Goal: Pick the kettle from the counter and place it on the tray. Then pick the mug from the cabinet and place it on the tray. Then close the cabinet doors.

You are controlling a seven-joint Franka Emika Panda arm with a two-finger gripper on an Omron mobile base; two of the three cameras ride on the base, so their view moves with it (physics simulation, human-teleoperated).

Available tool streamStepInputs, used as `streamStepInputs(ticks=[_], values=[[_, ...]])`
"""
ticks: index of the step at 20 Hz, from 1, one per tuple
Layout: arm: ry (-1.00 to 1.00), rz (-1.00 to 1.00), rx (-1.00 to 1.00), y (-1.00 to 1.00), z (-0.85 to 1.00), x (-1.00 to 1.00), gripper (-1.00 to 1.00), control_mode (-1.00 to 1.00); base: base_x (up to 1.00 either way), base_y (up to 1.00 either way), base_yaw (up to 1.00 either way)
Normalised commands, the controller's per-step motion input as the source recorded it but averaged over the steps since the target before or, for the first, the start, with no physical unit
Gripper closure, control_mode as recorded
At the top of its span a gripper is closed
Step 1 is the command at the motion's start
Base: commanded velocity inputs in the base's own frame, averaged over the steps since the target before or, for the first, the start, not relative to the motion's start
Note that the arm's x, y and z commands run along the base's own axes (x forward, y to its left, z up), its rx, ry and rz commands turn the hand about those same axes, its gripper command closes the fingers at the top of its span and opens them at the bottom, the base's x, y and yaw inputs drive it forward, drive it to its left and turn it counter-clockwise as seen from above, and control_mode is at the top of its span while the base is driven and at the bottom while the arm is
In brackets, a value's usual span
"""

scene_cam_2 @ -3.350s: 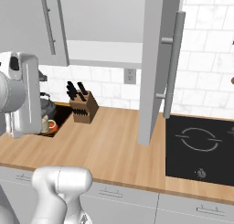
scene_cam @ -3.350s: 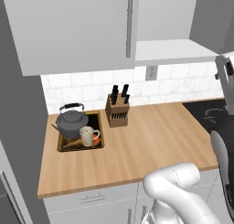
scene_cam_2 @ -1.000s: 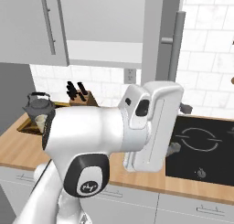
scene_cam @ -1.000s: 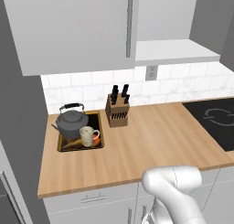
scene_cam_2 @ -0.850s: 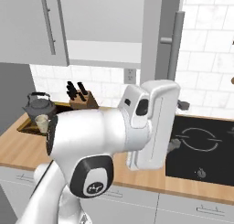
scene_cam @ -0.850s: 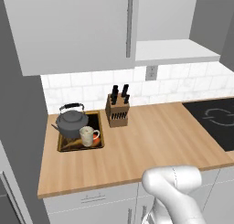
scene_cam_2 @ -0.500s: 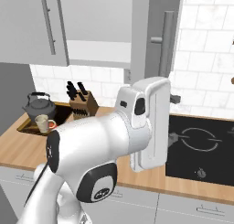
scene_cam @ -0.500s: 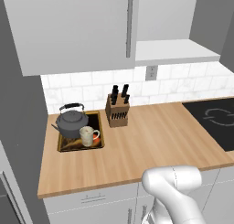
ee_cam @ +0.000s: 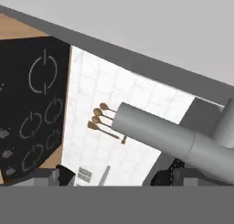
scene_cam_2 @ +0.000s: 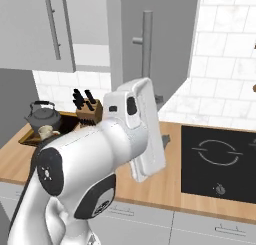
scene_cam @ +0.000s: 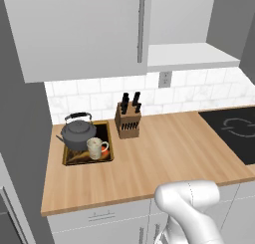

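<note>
Kettle and mug both sit on the tray at the bench's left, and the wide-open, empty gripper is up at the last cabinet door's handle.

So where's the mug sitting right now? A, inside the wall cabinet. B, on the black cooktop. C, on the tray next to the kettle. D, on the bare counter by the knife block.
C: in the left base view the mug stands inside the tray, right in front of the kettle, with the knife block off to the side on the counter.
</note>
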Motion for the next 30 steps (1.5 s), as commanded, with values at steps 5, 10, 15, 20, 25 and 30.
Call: streamStepInputs(ticks=[5,10,15,20,25,30], values=[[0.11,0.26,0.0,0.61,-0.01,0.57,-1.0,-1.0,0.0,0.0,0.0],[0.01,0.27,0.0,0.73,-0.12,0.64,-1.0,-1.0,0.0,0.0,0.0],[0.01,0.27,0.0,0.55,-0.13,0.85,-1.0,-1.0,0.0,0.0,0.0],[0.01,0.25,0.0,0.58,-0.17,0.84,-1.0,-1.0,0.0,0.0,0.0],[0.02,0.2,0.0,0.58,-0.12,0.89,-1.0,-1.0,0.0,0.0,0.0],[0.05,0.11,0.0,0.51,-0.1,1.0,-1.0,-1.0,0.0,0.0,0.0]])
